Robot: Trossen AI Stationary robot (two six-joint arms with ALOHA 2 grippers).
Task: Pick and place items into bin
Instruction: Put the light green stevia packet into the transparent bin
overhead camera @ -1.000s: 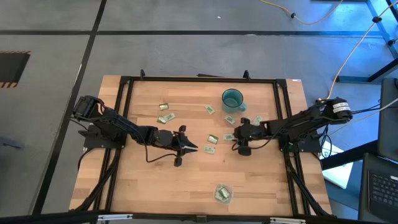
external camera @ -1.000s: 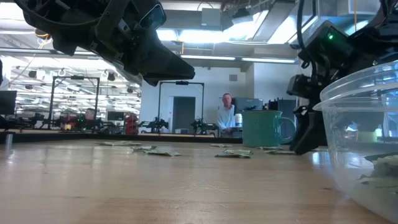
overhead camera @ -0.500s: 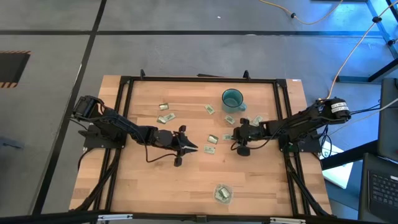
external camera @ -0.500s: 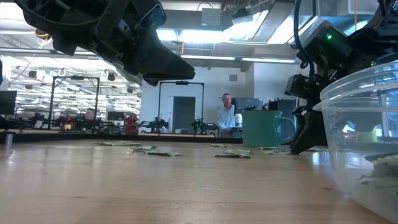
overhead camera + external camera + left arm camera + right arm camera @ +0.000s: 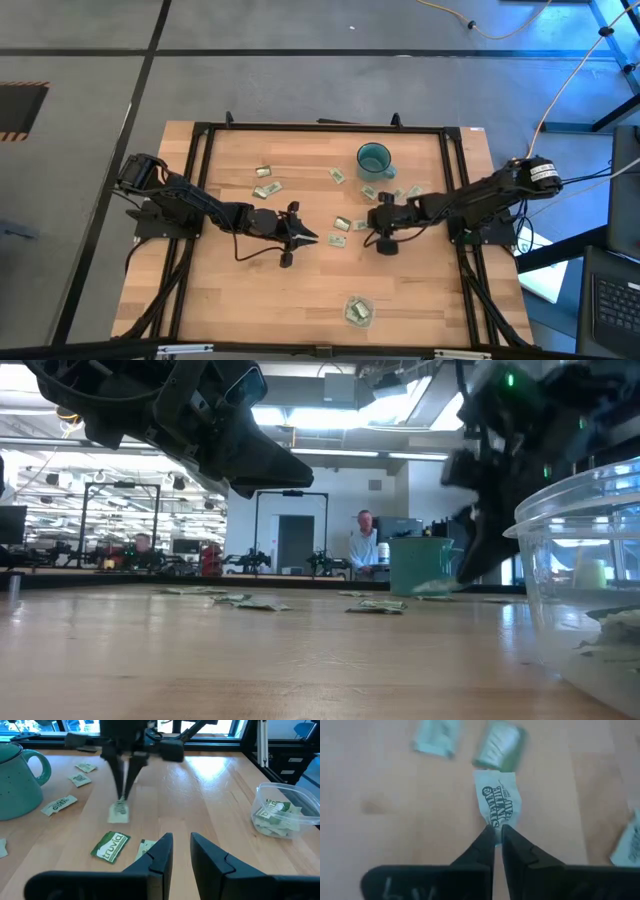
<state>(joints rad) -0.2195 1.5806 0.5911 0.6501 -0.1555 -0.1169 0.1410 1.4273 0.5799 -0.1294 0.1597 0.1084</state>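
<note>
Small pale green and white packets (image 5: 266, 190) lie flat and scattered over the middle of the wooden table (image 5: 240, 300); one green one (image 5: 111, 846) lies just before my left gripper. My right gripper (image 5: 372, 222) is right of centre, near the teal mug, shut on a white packet (image 5: 497, 802) with dark print. My left gripper (image 5: 181, 845) hovers left of centre, open by a narrow gap, with nothing in it. The bin (image 5: 358, 311), a clear round tub, stands near the front edge with several packets inside. My right gripper pinches the white packet by one short end (image 5: 495, 822) between its two fingertips. The fingers (image 5: 122, 795) come from above and point down. The packet (image 5: 119, 812) hangs below them, close above the table; I cannot tell whether its lower end touches the wood.
A teal mug (image 5: 374, 159) with a handle stands at the far side, right of centre. Black frame rails (image 5: 320, 128) run round the table. Bare wood lies between the grippers and the bin. A person (image 5: 364, 540) shows far off in the room behind.
My right gripper has gone a little toward the table's left edge and shows blurred in the low view. It now carries the white packet, hanging from its fingertips, just over the table. My left arm has kept still.
</note>
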